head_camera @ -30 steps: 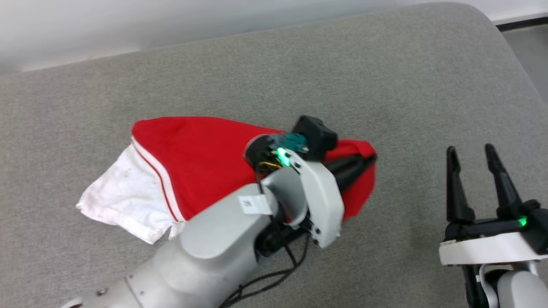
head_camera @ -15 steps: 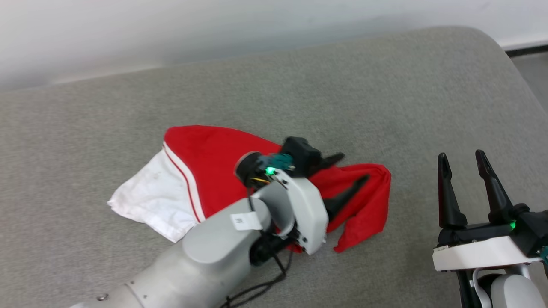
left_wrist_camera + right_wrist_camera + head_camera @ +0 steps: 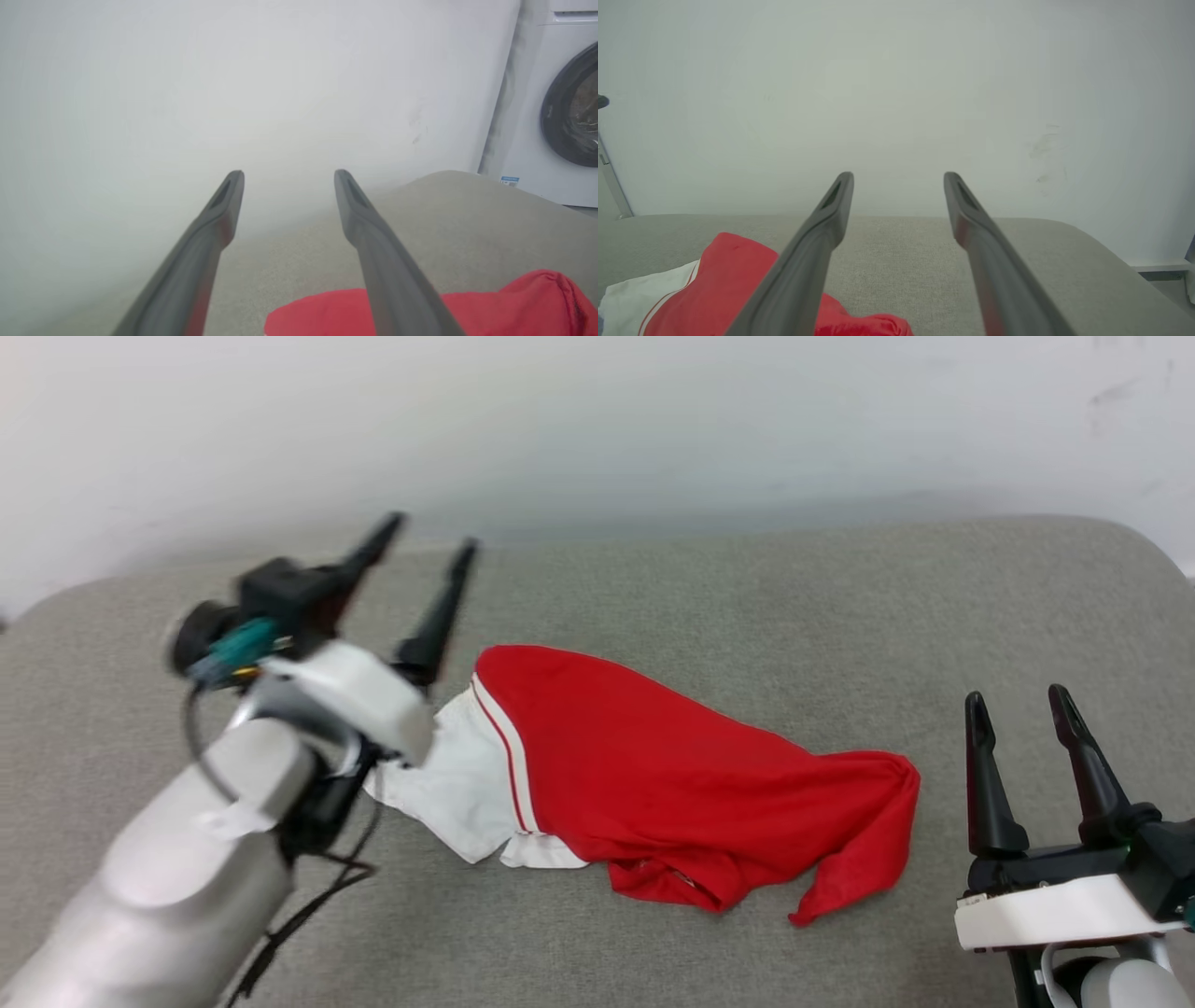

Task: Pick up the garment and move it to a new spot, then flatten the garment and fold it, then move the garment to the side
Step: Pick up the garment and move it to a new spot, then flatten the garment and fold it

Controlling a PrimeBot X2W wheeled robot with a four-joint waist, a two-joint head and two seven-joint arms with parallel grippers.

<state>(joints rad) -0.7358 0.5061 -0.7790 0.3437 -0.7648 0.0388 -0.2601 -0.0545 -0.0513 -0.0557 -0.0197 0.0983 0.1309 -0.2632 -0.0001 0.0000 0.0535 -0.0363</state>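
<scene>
The shirt [image 3: 672,775] lies crumpled on the grey cushion [image 3: 794,588]; my left gripper [image 3: 433,530] hangs above its white end, spread wide, empty; my right gripper [image 3: 1017,694] likewise wide and empty; relocation looks done, I judge; flattening, folding and setting aside remain.

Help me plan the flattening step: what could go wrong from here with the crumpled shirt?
The shirt lies bunched, its right end curled under, so a pinch there may catch several layers and smooth badly. The open left hand hovers near the white sleeve; reaching down, it could drag that loose sleeve out of place.
</scene>
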